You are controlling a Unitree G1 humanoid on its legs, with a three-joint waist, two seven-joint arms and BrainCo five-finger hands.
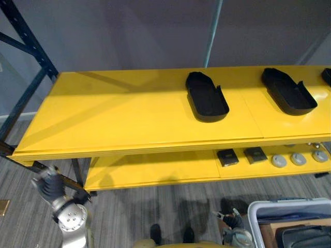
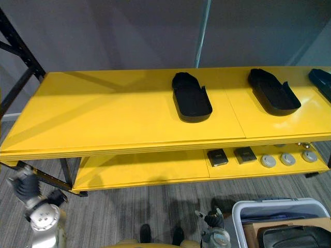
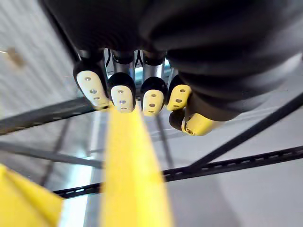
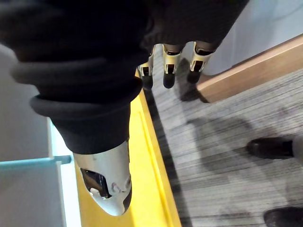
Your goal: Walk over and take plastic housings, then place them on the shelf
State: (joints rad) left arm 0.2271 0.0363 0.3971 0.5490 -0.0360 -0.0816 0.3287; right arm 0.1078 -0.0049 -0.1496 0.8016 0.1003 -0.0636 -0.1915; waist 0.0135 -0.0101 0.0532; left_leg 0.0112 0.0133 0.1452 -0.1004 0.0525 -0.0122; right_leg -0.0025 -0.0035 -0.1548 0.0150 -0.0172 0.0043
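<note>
While one black plastic housing [image 1: 207, 96] lies mid-frame on the yellow shelf [image 1: 124, 113] and a second housing [image 1: 287, 92] upper right, the left hand [image 1: 46, 182] curls empty lower left; the right wrist view catches the right hand [image 4: 106, 175], fingers straight, holding nothing.

The left hand [image 3: 152, 97] shows its dark ribbed cover [image 3: 199, 47] very close. Its fingers [image 3: 122, 97] are curled in a row with the thumb [image 3: 194, 124] beside them, and they hold nothing. Past the fingertips runs a bright yellow shelf board [image 3: 130, 175], and dark metal rack bars [image 3: 227, 163] cross behind it against a grey wall [image 3: 246, 198].
</note>
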